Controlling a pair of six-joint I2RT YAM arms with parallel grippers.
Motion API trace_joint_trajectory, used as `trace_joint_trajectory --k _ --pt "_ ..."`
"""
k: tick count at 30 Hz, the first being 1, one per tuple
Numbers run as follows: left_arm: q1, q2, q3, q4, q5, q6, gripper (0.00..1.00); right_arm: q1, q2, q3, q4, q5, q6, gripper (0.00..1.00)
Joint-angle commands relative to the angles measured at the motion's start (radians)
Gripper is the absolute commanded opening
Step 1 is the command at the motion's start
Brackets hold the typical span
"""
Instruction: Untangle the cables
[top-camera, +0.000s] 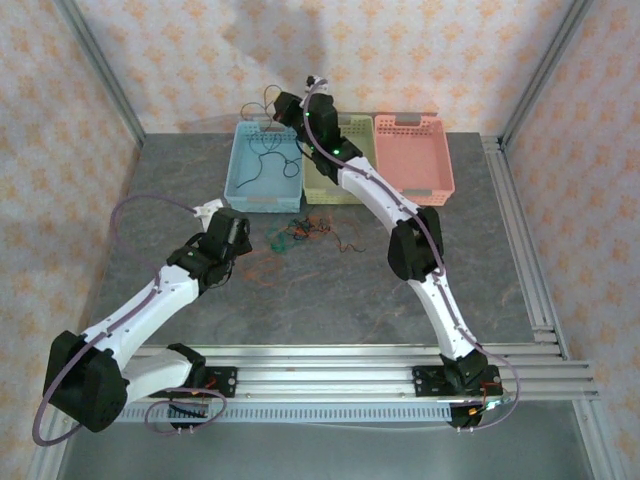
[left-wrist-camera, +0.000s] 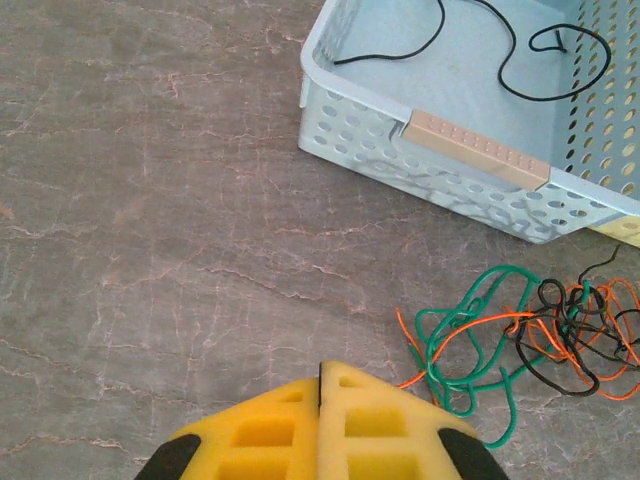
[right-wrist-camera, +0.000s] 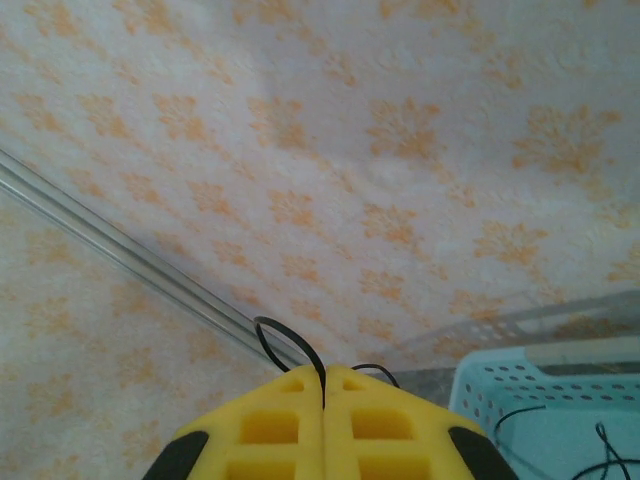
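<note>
From above: pinching a black cable (top-camera: 262, 158) in the right claw (top-camera: 285, 106) over the far rim of the blue basket (top-camera: 240, 195), likely to lay it inside, apart. Left wrist: left claw (left-wrist-camera: 320, 375) clenched empty before that basket, beside the tangle of cables (left-wrist-camera: 530, 335). Right wrist: same cable nipped tight, above the basket.

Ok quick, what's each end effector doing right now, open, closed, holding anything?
Left end effector: closed, holding nothing.
Right end effector: closed on a black cable.
</note>
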Motion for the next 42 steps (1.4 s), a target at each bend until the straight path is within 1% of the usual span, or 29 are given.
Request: trace_joint_trajectory --k 1,7,11,14,16,19,22,26,28,29,30,31,33,35,38,42 --pt "0.007 -0.023 -0.008 0.007 -0.035 -0.010 0.00 0.008 0.026 -0.079 0.083 0.025 0.018 0.00" --pt "0.008 -0.022 -0.006 0.005 -0.035 -0.010 0.00 0.017 0.014 -0.252 0.106 0.056 -0.009 0.00" --pt "0.007 -0.026 -0.006 0.005 -0.039 -0.007 0.00 0.019 0.009 -0.276 0.056 0.029 -0.033 0.18" --pt "0.007 -0.024 -0.008 0.009 -0.035 -0.004 0.00 0.020 -0.030 -0.292 0.012 -0.001 -0.077 0.29" --pt "0.008 -0.017 -0.007 0.013 -0.027 -0.005 0.00 0.024 -0.079 -0.309 -0.025 -0.004 -0.126 0.34" --pt "0.007 0.000 -0.005 0.023 -0.004 -0.002 0.00 0.028 -0.199 -0.399 -0.039 -0.006 -0.195 0.39" --pt "0.008 0.046 0.012 0.033 0.056 0.011 0.00 0.027 -0.367 -0.602 0.029 0.003 -0.236 0.41" --pt "0.007 0.160 0.054 0.044 0.180 0.020 0.00 0.028 -0.604 -0.930 0.119 0.016 -0.296 0.42" --pt "0.007 0.212 0.076 0.038 0.210 0.020 0.08 0.027 -0.717 -1.078 0.145 0.027 -0.325 0.42" --pt "0.007 0.232 0.083 0.036 0.219 0.018 0.14 0.028 -0.776 -1.162 0.154 0.037 -0.336 0.42" --pt "0.007 0.246 0.088 0.035 0.225 0.019 0.25 0.028 -0.836 -1.250 0.175 0.048 -0.347 0.42" --pt "0.007 0.255 0.092 0.033 0.230 0.019 0.32 0.028 -0.884 -1.323 0.197 0.058 -0.356 0.42" --pt "0.006 0.268 0.096 0.033 0.246 0.023 0.44 0.028 -0.988 -1.491 0.245 0.098 -0.372 0.42" --pt "0.004 0.279 0.106 0.026 0.251 0.030 0.54 0.028 -1.068 -1.630 0.296 0.140 -0.372 0.42" --pt "0.003 0.299 0.113 0.024 0.234 0.046 0.64 0.028 -1.138 -1.786 0.367 0.175 -0.368 0.42" --pt "0.003 0.339 0.116 0.068 0.203 0.083 0.68 0.027 -1.153 -1.868 0.384 0.173 -0.378 0.42"
